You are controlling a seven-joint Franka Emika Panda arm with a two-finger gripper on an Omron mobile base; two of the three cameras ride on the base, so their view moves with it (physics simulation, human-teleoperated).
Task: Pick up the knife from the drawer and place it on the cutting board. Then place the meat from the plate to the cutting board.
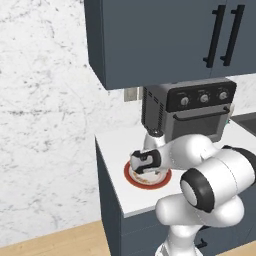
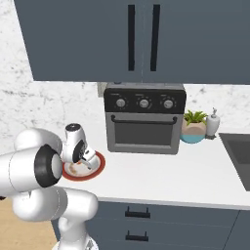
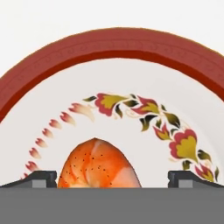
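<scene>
Hand view: meat [image 3: 97, 164] on plate [image 3: 109, 48], between wide-spread tool [image 3: 112, 179] fingertips.

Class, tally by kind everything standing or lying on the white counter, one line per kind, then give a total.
Toaster oven: 1
Plate: 1
Meat: 1
Potted plant: 1
Soap dispenser: 1
Total: 5

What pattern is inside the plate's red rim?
A red, orange and olive floral ring on the round white plate, clearest in the hand view.

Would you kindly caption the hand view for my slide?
Open end effector straddling the orange meat on the red-rimmed floral plate.
</scene>
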